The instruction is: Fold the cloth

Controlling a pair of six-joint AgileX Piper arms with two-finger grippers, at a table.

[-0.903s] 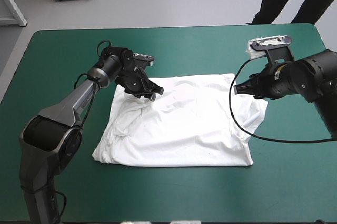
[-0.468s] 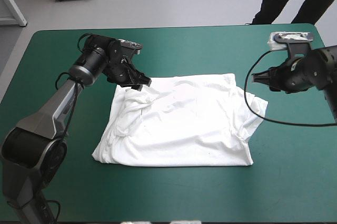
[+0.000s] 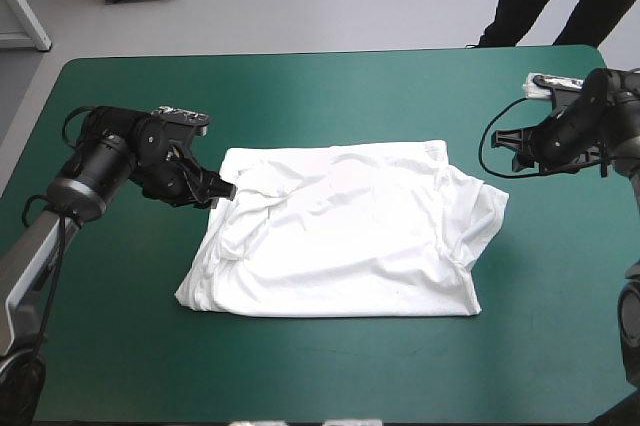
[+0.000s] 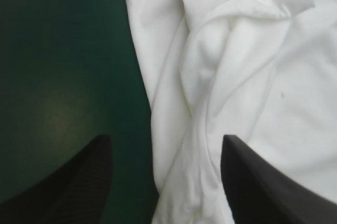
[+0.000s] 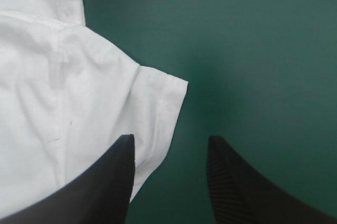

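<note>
Low from the table's left edge, the left arm's black two-fingered gripper [image 4: 166,139] stands open over the far-left corner of the white short-sleeved T-shirt [image 3: 350,236], which lies spread flat mid-table on the teal-green cover [image 3: 330,96]. The right gripper [image 5: 169,139], fingers apart, hangs just beyond the shirt's right sleeve.

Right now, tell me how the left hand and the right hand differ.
The left hand sits right at the T-shirt's crumpled left edge; the right hand is farther from the cloth, beyond its right sleeve, over the teal-green cover. The left hand points in from the table's left side, the right hand from its right. Both are open, holding nothing.
</note>
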